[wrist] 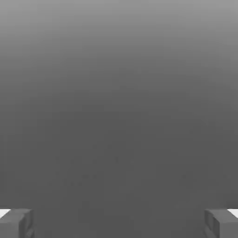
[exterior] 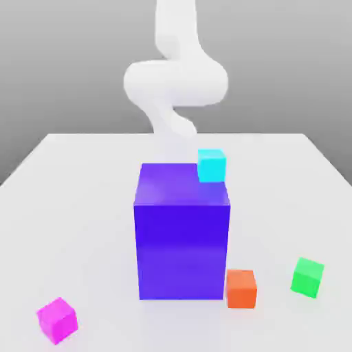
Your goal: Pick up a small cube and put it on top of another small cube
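Note:
The small magenta cube [exterior: 57, 320] lies on the white table [exterior: 82, 206] at the near corner on the exterior view's left, with nothing touching it. My white arm [exterior: 175, 82] rises behind the big blue-violet block [exterior: 182, 240], far from the cube. In the hand view my gripper [wrist: 119, 224] is open, its two grey fingertips [wrist: 16, 223] wide apart with nothing between them and plain grey background beyond.
The big blue-violet block stands mid-table. A small cyan cube [exterior: 212, 165] appears to sit at the block's far top corner on the exterior view's right. A small orange cube [exterior: 241, 288] sits against the block's near base, with a small green cube [exterior: 307, 277] further right.

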Motion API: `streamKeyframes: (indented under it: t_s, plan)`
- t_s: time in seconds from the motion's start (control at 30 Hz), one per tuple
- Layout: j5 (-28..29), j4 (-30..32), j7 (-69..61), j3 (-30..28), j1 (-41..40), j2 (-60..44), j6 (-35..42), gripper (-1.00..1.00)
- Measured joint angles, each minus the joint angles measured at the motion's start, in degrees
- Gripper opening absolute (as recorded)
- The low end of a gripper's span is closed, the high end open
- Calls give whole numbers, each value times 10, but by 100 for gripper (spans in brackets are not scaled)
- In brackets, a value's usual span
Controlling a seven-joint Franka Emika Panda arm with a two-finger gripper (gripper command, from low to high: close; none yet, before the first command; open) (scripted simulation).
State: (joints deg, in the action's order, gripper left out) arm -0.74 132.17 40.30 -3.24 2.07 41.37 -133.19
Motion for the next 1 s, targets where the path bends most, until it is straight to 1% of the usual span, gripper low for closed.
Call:
streamKeyframes:
  t_s: [0.27, 0.43, 0.57, 0.67, 0.8, 0.9, 1.0]
  plan:
    - [-39, 13, -190, -107, 61, -143, -47, 0]
    - [-77, 21, -317, -166, 88, -232, -75, 0]
    - [-116, 27, -425, -202, 99, -305, -96, 0]
    - [-146, 31, -506, -221, 98, -361, -112, 0]
    - [-180, 37, -609, -225, 77, -434, -133, 0]
    - [-194, 42, -679, -223, 58, -486, -151, 0]
    - [-195, 48, -740, -222, 38, -534, -171, 0]
